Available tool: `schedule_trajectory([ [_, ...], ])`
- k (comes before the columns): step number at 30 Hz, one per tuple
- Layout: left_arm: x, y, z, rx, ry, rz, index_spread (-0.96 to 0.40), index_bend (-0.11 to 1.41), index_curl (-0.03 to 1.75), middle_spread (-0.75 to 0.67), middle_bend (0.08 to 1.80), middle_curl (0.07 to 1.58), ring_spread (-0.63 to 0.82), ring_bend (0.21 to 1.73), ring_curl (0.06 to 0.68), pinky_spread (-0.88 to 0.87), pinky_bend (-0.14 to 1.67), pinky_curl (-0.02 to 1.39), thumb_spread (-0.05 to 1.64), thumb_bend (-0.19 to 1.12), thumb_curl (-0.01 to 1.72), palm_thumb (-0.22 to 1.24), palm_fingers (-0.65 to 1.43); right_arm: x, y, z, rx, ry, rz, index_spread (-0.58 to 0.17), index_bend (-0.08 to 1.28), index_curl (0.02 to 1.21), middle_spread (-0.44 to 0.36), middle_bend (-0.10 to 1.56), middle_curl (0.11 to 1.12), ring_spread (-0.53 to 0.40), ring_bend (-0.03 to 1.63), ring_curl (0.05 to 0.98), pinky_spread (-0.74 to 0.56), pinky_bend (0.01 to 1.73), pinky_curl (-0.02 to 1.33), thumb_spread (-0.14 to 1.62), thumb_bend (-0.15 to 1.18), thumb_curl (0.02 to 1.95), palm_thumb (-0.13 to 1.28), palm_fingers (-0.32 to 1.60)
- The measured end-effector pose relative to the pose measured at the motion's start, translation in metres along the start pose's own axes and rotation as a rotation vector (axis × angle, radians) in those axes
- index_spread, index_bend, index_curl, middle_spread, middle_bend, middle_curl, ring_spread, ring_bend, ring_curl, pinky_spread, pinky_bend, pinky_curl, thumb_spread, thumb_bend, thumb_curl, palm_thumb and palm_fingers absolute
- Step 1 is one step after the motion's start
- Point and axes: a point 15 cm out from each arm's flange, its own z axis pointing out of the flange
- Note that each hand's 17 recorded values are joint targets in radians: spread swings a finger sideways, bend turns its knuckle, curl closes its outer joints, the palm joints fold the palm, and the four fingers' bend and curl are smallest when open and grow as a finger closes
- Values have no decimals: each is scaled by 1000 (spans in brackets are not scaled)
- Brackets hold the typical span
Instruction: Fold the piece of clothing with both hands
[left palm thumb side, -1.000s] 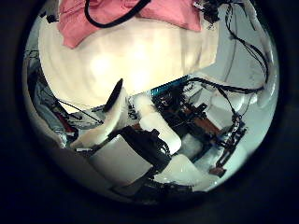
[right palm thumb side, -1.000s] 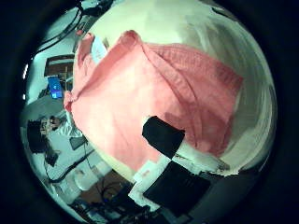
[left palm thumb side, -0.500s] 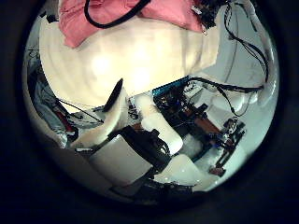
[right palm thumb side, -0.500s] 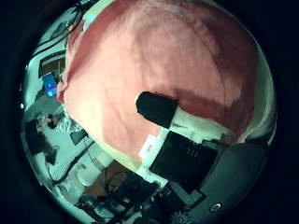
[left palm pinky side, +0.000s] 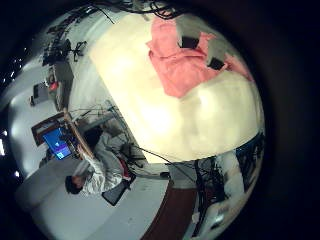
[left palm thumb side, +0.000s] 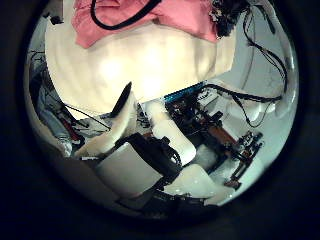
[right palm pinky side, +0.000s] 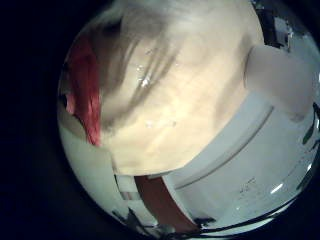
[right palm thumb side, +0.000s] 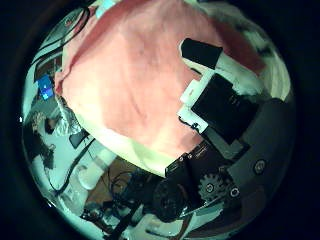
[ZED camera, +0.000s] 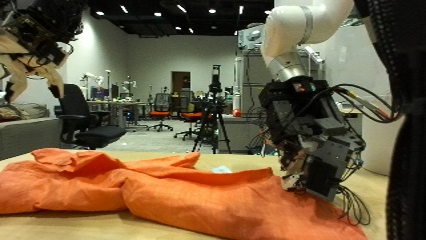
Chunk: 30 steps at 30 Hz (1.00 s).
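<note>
An orange garment (ZED camera: 173, 190) lies crumpled and spread wide over the tan table (ZED camera: 53, 225). My right hand (ZED camera: 313, 150) is low at one end of it, with its fingertips down on the cloth and no fold visibly pinched. The right thumb side palm view is nearly filled by the garment (right palm thumb side: 130, 90), and a finger (right palm thumb side: 205, 60) lies over it. My left hand (ZED camera: 37, 40) hangs high above the garment's other end, fingers relaxed and empty (left palm thumb side: 150, 150). From up there the garment (left palm pinky side: 185, 60) looks small on the table (left palm pinky side: 170, 120).
The table's bare top (right palm pinky side: 190, 90) stretches out beside the garment's edge (right palm pinky side: 85, 85). Behind the table are office chairs (ZED camera: 73, 115) and a tripod (ZED camera: 211, 110) in a workshop room.
The right palm has come down close to the garment, which now fills its view, and its finger has swung across the cloth. The left hand has barely moved.
</note>
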Motion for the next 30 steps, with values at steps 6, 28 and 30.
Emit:
schedule_trajectory([
  [6, -9, 7, 0, -3, -8, -14, -31, 158, 299, -95, 314, 429, -62, 687, 268, 5, 393, 385, 1073, -22, 307, 492, 257, 23, 38, -28, 36, -6, 7, -277, 1075, 803, -150, 1264, 785, -220, 1327, 649, -278, 1299, 657, 963, 158, 603, 1099, 1165],
  [28, -14, 25, 11, -4, 11, -21, -33, 160, 308, -98, 309, 429, -74, 702, 269, 0, 414, 379, 1073, -22, 307, 492, 256, 44, 100, -57, 62, -95, -27, -284, 732, 781, -163, 1100, 718, -241, 1275, 668, -394, 1148, 712, 1068, -88, 554, 664, 280],
  [30, -15, 26, 10, -1, 8, -22, -33, 159, 308, -97, 306, 428, -75, 704, 270, 0, 416, 379, 1073, -22, 307, 492, 255, 40, 102, -39, 30, -103, -31, -296, 608, 692, -161, 987, 658, -205, 1135, 601, -301, 972, 632, 1064, -78, 503, 580, -80],
])
